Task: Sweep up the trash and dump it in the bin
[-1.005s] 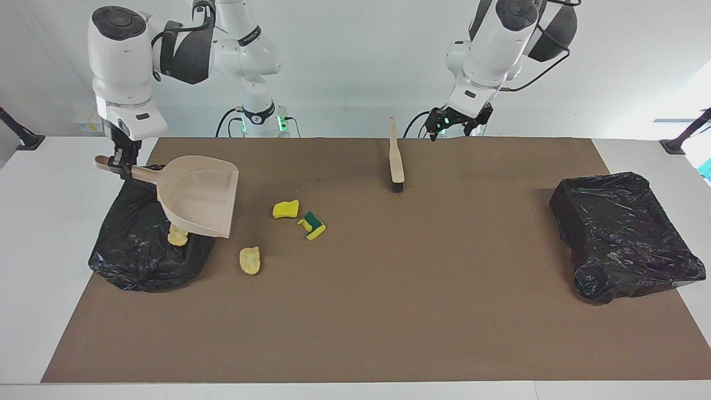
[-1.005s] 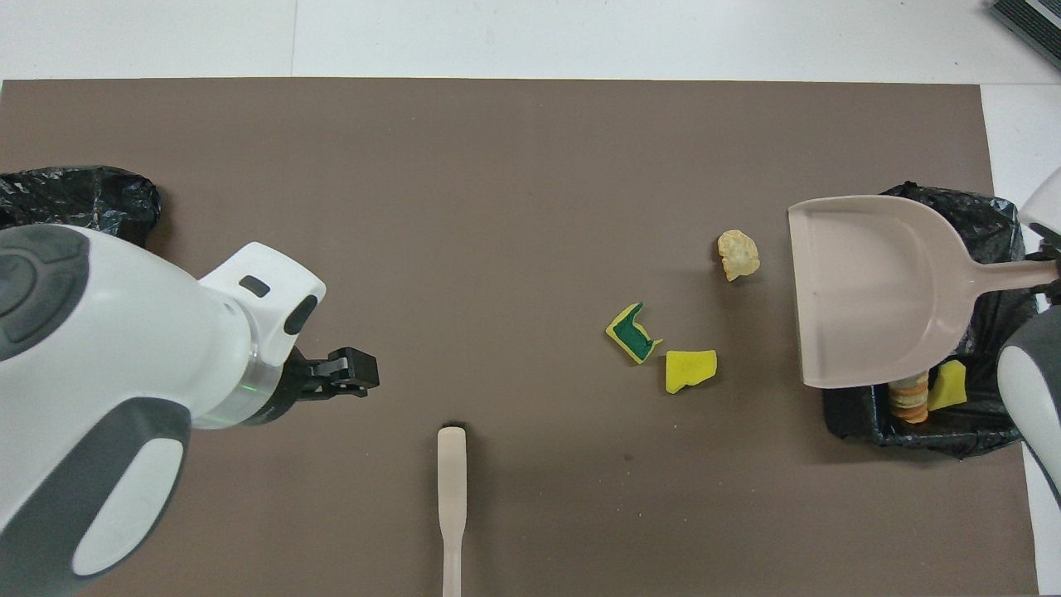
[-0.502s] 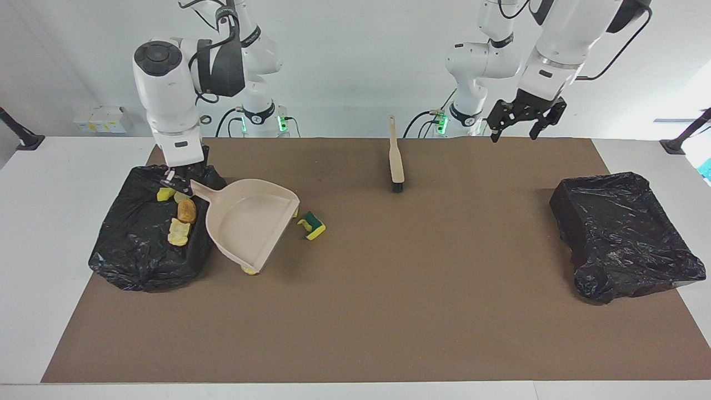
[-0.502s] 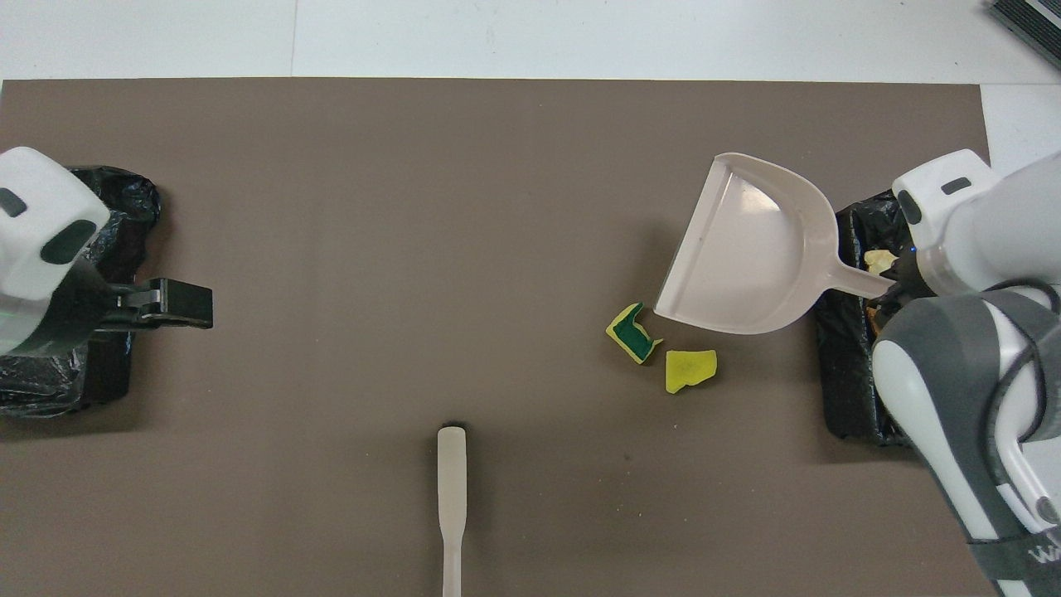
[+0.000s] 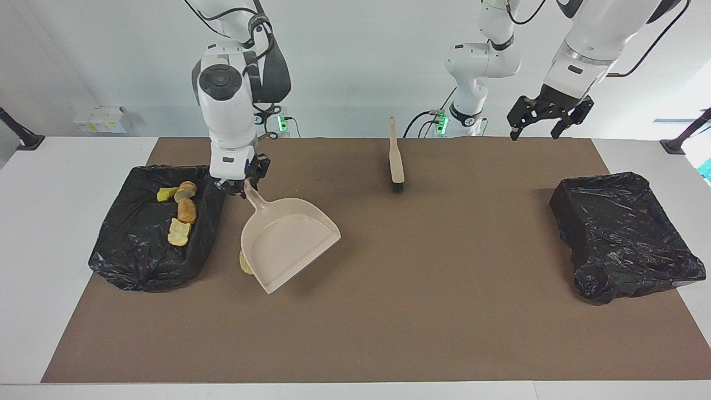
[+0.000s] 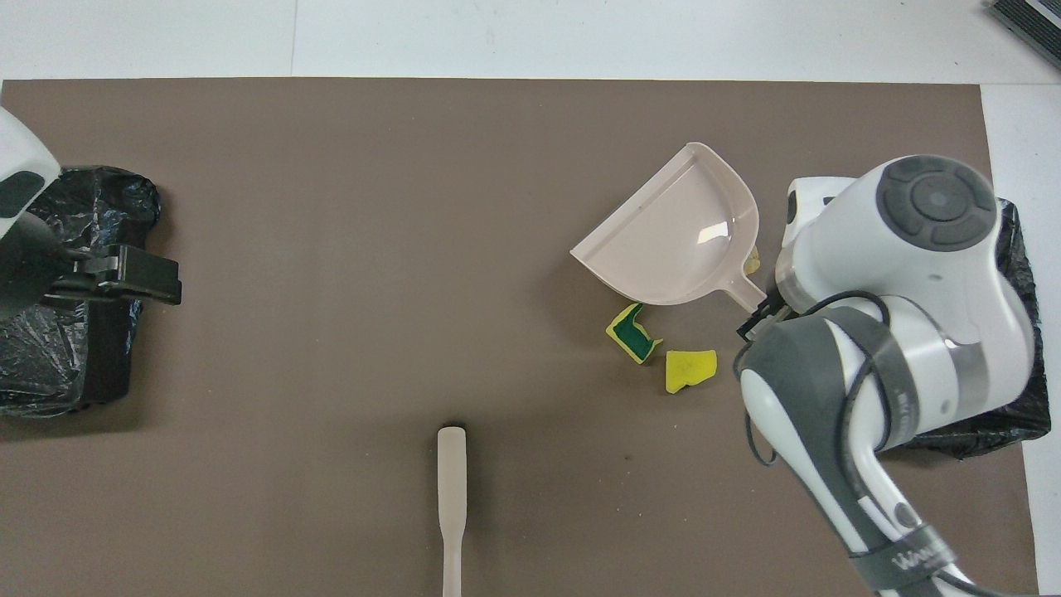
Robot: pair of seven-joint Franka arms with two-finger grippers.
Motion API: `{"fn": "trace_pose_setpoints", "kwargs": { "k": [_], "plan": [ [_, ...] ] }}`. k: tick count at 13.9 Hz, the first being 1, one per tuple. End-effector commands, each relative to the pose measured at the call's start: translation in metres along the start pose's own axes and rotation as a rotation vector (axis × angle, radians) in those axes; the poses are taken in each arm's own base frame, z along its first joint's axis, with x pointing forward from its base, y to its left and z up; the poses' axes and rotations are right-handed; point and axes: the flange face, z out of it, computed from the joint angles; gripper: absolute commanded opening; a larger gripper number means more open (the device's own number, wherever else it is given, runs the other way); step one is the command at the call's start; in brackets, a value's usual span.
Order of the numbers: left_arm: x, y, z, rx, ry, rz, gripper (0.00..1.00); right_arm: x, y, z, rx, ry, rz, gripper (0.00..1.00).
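My right gripper is clamped on the dustpan handle beside the bin at its table end, my left gripper gaping idle, while light, squashy trash nearby needs brush-nudging, not pinching.

A brown mat covers the white table.
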Motion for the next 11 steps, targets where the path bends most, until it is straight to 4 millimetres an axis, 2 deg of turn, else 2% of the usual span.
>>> {"fn": "trace_pose_setpoints", "kwargs": {
  "k": [1,3,5,6,8,11],
  "plan": [
    [-0.004,-0.007,-0.010,0.009,0.008,0.030,1.00,0.020,-0.027,0.000,0.044,0.013,0.195,0.00],
    [-0.003,-0.012,-0.010,0.009,0.008,0.019,1.00,0.029,-0.040,-0.007,0.110,0.038,0.297,0.00],
    [-0.005,-0.011,-0.010,0.015,-0.002,0.008,1.00,0.057,-0.096,0.007,0.111,0.009,0.321,0.00],
    [-0.005,-0.013,-0.009,0.019,-0.005,0.007,1.00,0.068,-0.116,0.015,0.111,0.013,0.366,0.00],
    [-0.004,-0.024,-0.010,0.020,-0.001,-0.007,1.00,0.093,-0.142,0.020,0.115,0.028,0.446,0.00],
    [-0.002,-0.026,-0.010,0.053,0.005,0.015,1.00,0.144,-0.200,0.032,0.116,0.031,0.525,0.00]
  ]
}}
